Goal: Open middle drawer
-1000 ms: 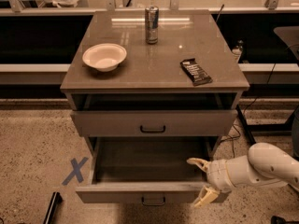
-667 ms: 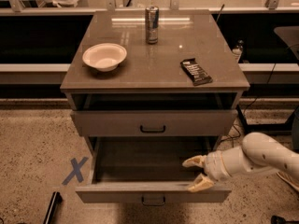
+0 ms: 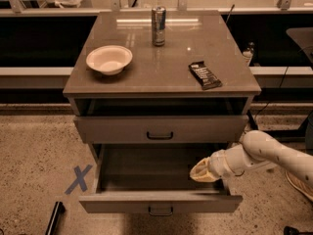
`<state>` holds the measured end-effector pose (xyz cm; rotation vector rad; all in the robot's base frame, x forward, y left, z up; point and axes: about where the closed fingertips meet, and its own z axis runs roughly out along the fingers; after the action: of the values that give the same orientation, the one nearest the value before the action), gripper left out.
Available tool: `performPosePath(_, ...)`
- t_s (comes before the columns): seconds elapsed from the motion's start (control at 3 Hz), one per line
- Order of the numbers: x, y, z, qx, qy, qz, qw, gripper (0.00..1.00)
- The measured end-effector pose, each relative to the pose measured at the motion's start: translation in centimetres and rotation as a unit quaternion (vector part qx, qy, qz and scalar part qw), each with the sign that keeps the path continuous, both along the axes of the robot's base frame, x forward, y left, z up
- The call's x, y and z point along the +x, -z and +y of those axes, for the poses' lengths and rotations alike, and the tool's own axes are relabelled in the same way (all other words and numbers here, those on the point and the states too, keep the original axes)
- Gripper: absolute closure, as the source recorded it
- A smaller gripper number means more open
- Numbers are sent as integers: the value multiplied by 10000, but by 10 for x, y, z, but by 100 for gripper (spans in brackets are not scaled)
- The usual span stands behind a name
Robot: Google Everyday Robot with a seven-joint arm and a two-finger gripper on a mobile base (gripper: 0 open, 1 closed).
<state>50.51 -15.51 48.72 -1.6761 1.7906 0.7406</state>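
Observation:
A grey-brown cabinet has an upper drawer with a dark handle, its front standing just proud of the cabinet with a dark gap above it. The drawer below it is pulled far out and its inside looks empty. Its handle is at the bottom of the view. My gripper, cream coloured on a white arm, reaches in from the right. It sits inside the pulled-out drawer near its right wall, holding nothing that I can see.
On the cabinet top stand a pale bowl, a metal can and a dark snack bar. A blue tape X marks the speckled floor at the left. Cables and a shelf lie behind, at the right.
My gripper has moved left and down, from the right front corner of the pulled-out drawer to inside it. The drawers have not visibly moved.

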Motion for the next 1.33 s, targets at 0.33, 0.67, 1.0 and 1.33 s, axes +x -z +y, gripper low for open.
performPosePath(0.33,10,30,-8,-148,215,71,9996,100)
performPosePath(0.67,10,55,-9,-434,305,12,9986,100)
performPosePath(1.0,6,70,-2,-613,167,-15,9980,100)
performPosePath(1.33,-10,77,12,-605,-178,-100,9980,100)
